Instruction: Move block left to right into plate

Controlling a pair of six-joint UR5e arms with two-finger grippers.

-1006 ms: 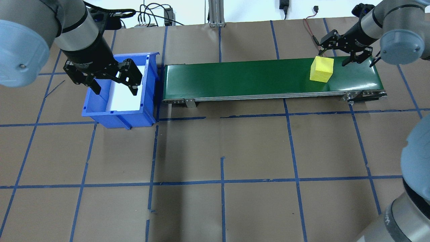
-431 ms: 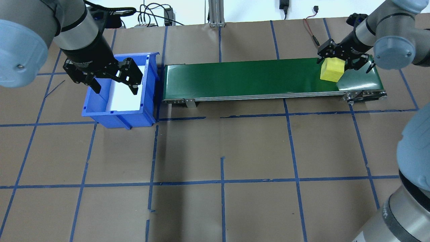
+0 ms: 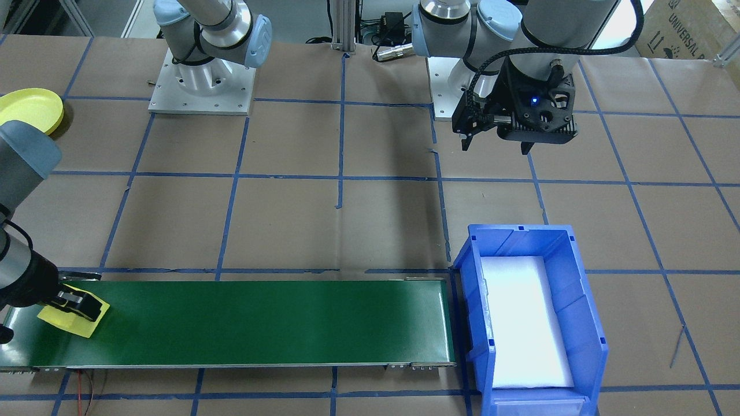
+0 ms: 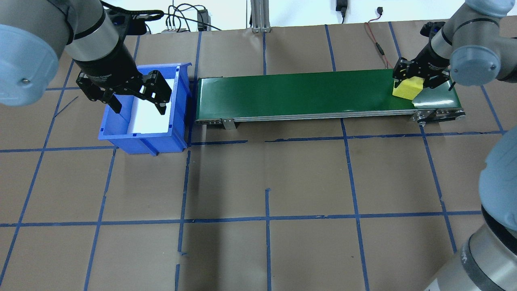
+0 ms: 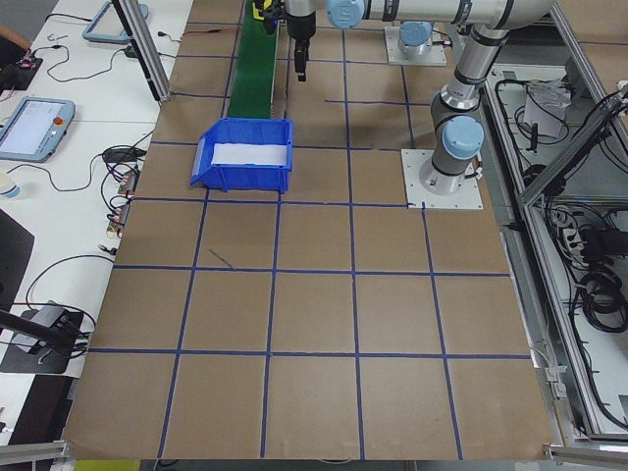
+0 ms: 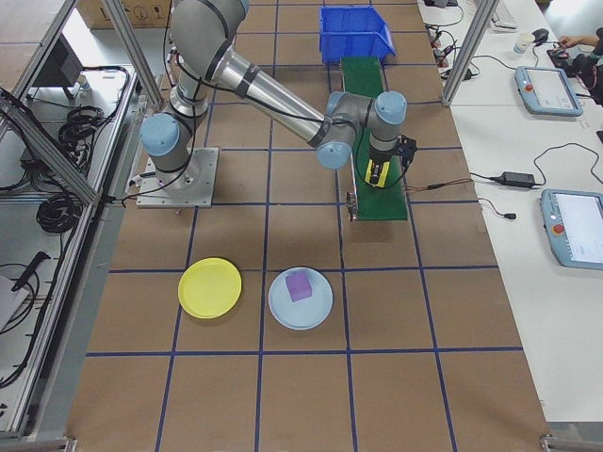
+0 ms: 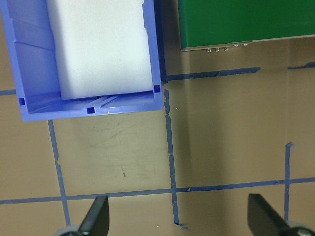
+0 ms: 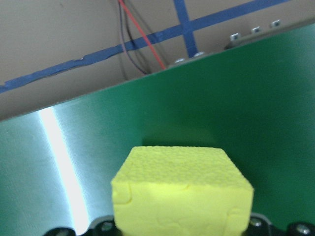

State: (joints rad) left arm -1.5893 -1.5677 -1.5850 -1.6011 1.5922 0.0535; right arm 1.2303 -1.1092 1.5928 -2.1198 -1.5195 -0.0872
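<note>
- Yellow block (image 4: pixel 408 89): a foam cube at the right end of the green conveyor belt (image 4: pixel 307 93), sitting between the fingers of the right gripper (image 4: pixel 416 74); the right wrist view shows it filling the lower frame with belt behind it.
- Right gripper: fingers on either side of the block, closed against its sides; a finger lies across the block's top in the front-facing view (image 3: pixel 75 303).
- Yellow plate (image 6: pixel 209 287): on the brown paper table (image 4: pixel 266 182), well apart from the belt, on the robot's side of it, with nothing in it.
- Pale blue plate (image 6: pixel 300 298): just beside the yellow plate, holding a purple cube (image 6: pixel 299 285).
- Blue bin (image 4: pixel 143 117): just beside the belt's left end, with a white pad (image 4: pixel 151 115) inside.
- Left gripper (image 4: pixel 135 99): poised high over bare table, on the robot's side of the bin, fingers spread wide, holding nothing.
</note>
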